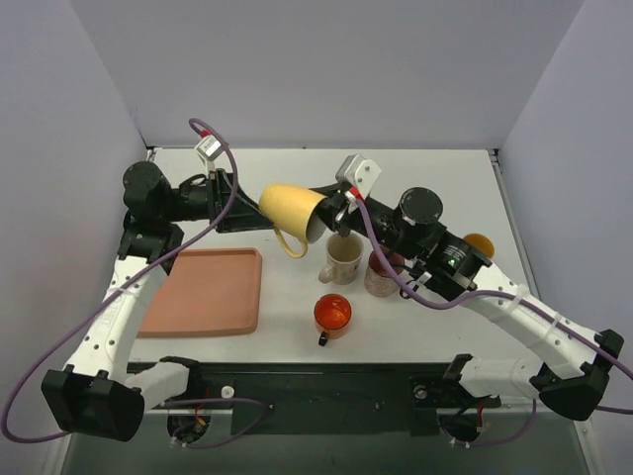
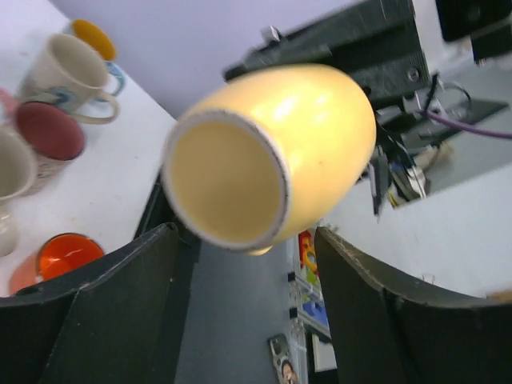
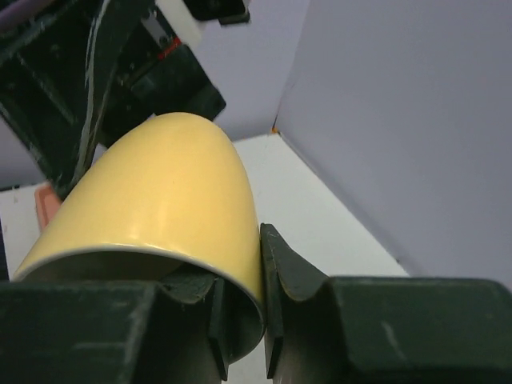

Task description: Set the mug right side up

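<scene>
The yellow mug [image 1: 293, 211] hangs in the air over the middle of the table, tipped on its side. Its mouth faces right and down, and its handle [image 1: 289, 243] hangs below. My right gripper [image 1: 334, 220] is shut on the mug's rim, one finger inside and one outside, as the right wrist view [image 3: 244, 264] shows on the mug [image 3: 160, 200]. My left gripper [image 1: 243, 212] is open at the mug's base end. In the left wrist view its fingers [image 2: 120, 304] spread wide below the mug [image 2: 320, 136], whose ringed base faces the camera, and do not touch it.
A cream mug [image 1: 342, 259], a maroon mug [image 1: 381, 273] and an orange mug [image 1: 332, 314] stand just below the held mug. Another mug with an orange inside [image 1: 480, 243] stands at the right. A terracotta tray [image 1: 208, 292] lies at the left.
</scene>
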You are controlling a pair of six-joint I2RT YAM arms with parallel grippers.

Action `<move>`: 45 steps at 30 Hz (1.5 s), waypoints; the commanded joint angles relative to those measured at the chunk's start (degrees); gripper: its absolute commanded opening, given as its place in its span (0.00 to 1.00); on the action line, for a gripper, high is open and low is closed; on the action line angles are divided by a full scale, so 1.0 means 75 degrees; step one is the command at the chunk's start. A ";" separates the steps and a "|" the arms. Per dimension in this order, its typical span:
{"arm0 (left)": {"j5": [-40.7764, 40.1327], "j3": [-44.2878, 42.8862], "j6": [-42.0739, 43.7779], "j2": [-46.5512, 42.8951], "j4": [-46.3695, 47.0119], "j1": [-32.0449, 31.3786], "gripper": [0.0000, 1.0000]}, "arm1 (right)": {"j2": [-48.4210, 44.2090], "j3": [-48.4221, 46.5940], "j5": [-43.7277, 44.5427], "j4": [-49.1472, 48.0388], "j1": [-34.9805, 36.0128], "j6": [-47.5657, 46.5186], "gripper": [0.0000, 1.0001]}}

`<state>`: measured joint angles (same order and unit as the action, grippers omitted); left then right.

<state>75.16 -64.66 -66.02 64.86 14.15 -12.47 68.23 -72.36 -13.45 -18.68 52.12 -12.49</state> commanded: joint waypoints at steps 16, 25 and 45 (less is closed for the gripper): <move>-0.6423 -0.0344 0.8299 -0.0094 -0.7899 0.1112 0.87 | -0.1631 0.1407 0.2298 0.8760 -0.0362 0.4324 0.00; -0.6400 -0.0191 0.8322 -0.0281 -0.7805 0.1088 0.88 | -0.0686 0.3518 0.1454 0.6945 -0.1863 0.3881 0.00; -0.6657 -0.0120 0.8509 -0.0363 -0.7922 0.1088 0.88 | 0.0689 0.2934 0.2014 0.7259 -0.1805 0.4044 0.39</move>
<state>25.67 -65.25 -3.53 62.57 -45.80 -4.08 74.76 -45.87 -1.69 31.38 38.24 17.08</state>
